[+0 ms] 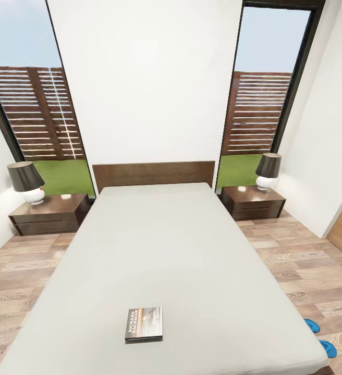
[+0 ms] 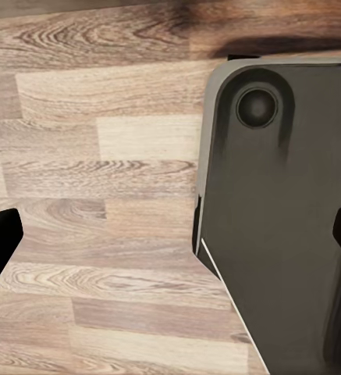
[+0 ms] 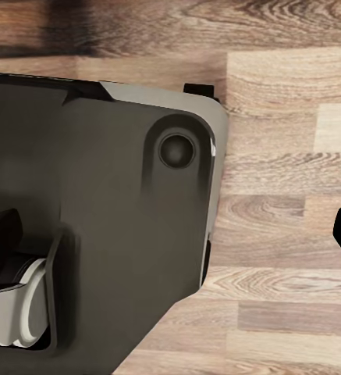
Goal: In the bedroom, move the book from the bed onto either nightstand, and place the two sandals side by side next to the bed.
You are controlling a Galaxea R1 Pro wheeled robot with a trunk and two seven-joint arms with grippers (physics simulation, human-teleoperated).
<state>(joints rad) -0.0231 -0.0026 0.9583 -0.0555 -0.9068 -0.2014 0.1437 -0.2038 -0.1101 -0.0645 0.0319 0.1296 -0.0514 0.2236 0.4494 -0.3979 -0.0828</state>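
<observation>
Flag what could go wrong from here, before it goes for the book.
1. The book is thin and lies flat on the soft mattress of the bed; a pinch may slip or push it away.
2. Both nightstands already hold lamps; placing the book could knock one.
3. The sandals lie beside the bed; the base could run over them.

The bed (image 1: 160,260) runs away from the camera, its pale mattress ending at a dark wooden headboard (image 1: 153,176) against the white wall. The book (image 1: 144,323) lies flat on the mattress near the foot end, cover up. A nightstand (image 1: 50,214) stands on each side of the headboard, the other (image 1: 253,202) at the right, each bearing a lamp (image 1: 26,181) with a dark shade. On the wood-plank floor (image 1: 296,265), just beside the bed's right near corner, two blue sandals (image 1: 320,337) peek out, close together. Tall windows (image 1: 33,104) flank the wall.
</observation>
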